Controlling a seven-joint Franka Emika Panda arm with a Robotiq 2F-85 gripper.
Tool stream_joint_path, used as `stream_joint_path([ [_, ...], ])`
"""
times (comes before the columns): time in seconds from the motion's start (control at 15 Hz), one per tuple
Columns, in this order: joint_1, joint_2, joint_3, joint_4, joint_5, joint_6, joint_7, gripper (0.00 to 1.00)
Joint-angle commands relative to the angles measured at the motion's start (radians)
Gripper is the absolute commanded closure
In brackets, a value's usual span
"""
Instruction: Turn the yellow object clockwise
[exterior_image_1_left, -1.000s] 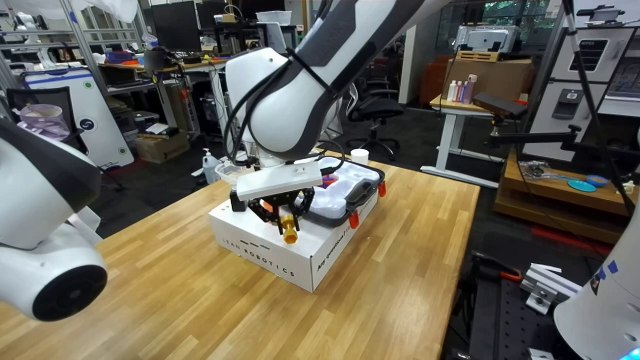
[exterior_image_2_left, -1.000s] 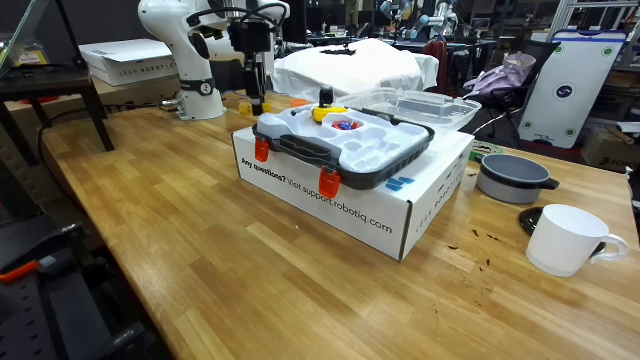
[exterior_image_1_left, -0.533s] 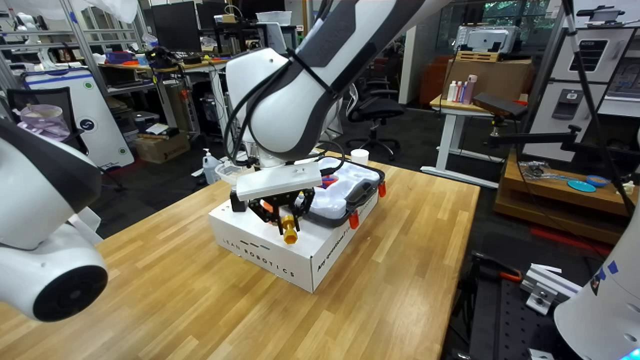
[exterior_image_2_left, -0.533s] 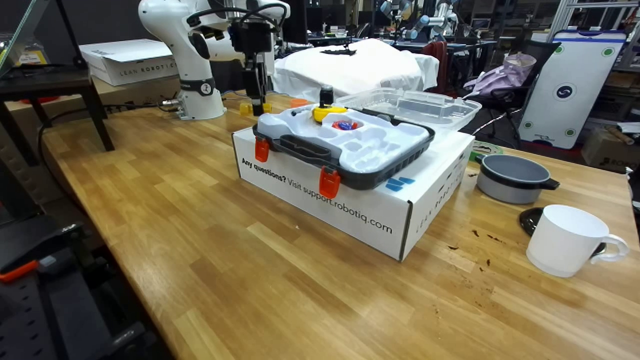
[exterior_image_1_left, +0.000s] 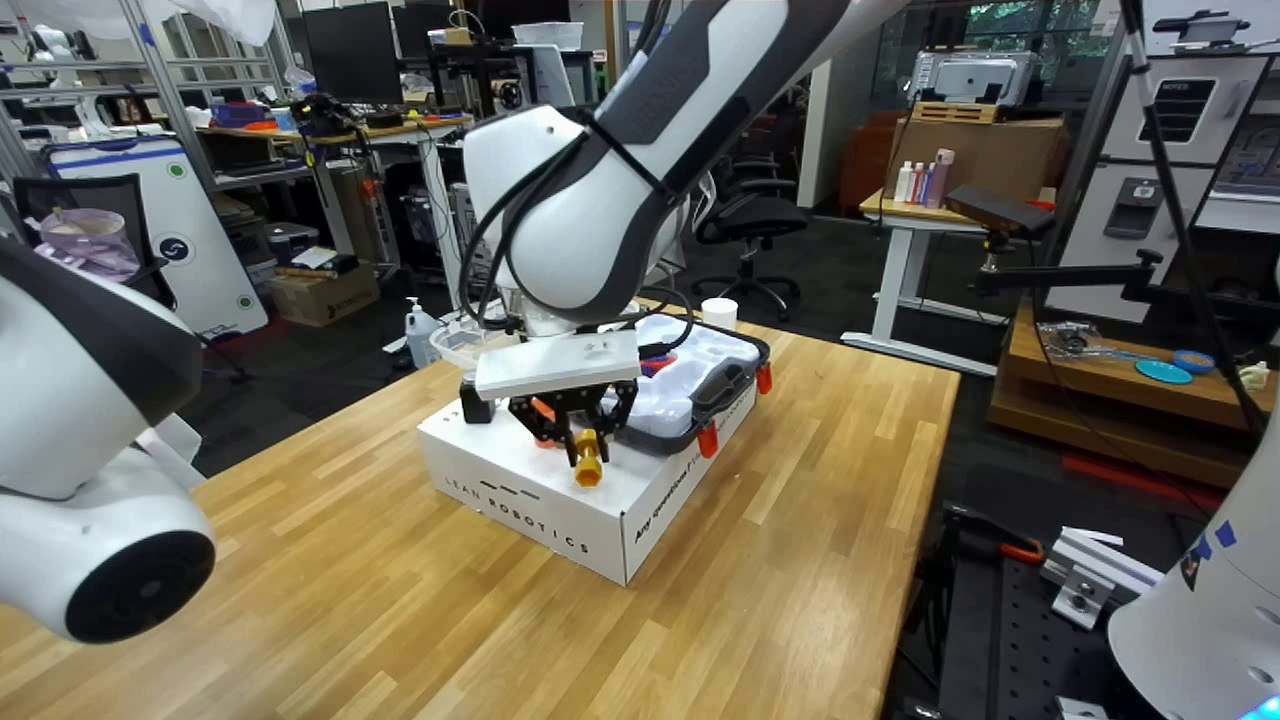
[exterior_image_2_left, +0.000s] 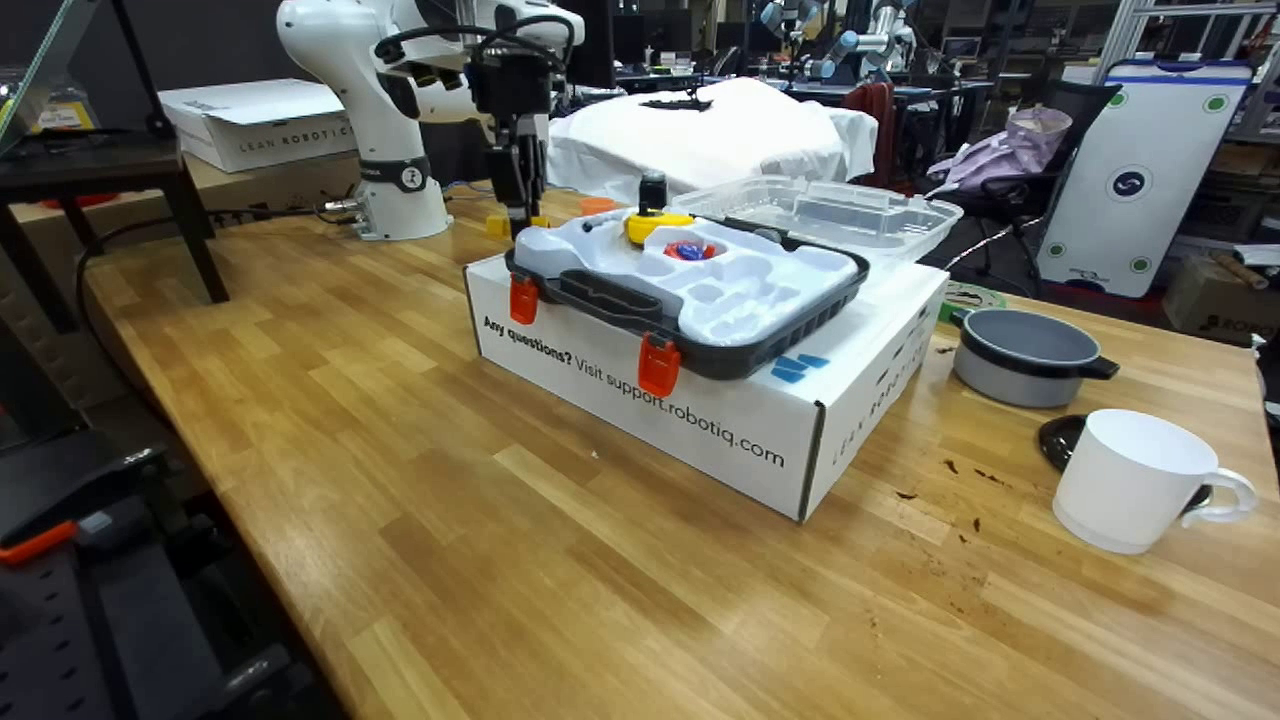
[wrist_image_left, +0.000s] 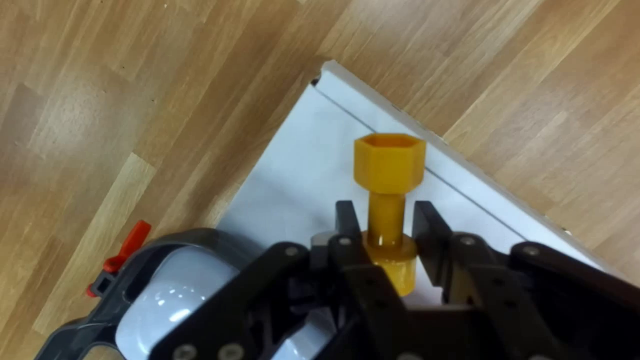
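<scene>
Wrist view and both exterior views show the same wooden surface (exterior_image_1_left: 740, 600), its planks warm-toned and glossy. A white box (exterior_image_1_left: 530, 505) rests on it, bearing a dark case (exterior_image_2_left: 605, 300) with red latches (exterior_image_2_left: 659, 366); in an exterior view a gray pot (exterior_image_2_left: 1025, 368) and a white mug (exterior_image_2_left: 1125, 480) stand past the box. Farther back are an office chair (exterior_image_1_left: 755, 215), a black monitor (exterior_image_1_left: 352, 55) and a leaning white panel (exterior_image_1_left: 200, 275).

The arm (exterior_image_1_left: 570, 250) arches down from above, its pincer (exterior_image_1_left: 589, 452) pointing at the box top. The pincer is narrow, holding the yellow object (wrist_image_left: 387, 212) between its fingers (wrist_image_left: 346, 220): slivers of white show beside the slim stem, while the wider collar meets both sides. The yellow object lies roughly level, hexagonal hollow end toward the box edge lettered "LEAN ROBOTICS". I cannot tell whether it touches the box.

That edge and a box corner are near the pincer; the dark case is close on its other side, and past the corner a broad stretch of wood runs outward.
</scene>
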Motion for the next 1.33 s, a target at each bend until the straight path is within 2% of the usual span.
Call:
stream_joint_path([
  [0.0, -0.01, 0.014, -0.001, 0.013, 0.022, -0.034, 0.093, 0.92],
  [0.6, -0.021, 0.011, 0.005, 0.046, 0.047, -0.089, 0.318, 0.92],
  [0.93, -0.026, 0.015, 0.006, 0.051, 0.073, -0.109, 0.393, 0.92],
  [1.27, -0.038, 0.016, 0.021, 0.049, 0.107, -0.088, 0.385, 0.92],
])
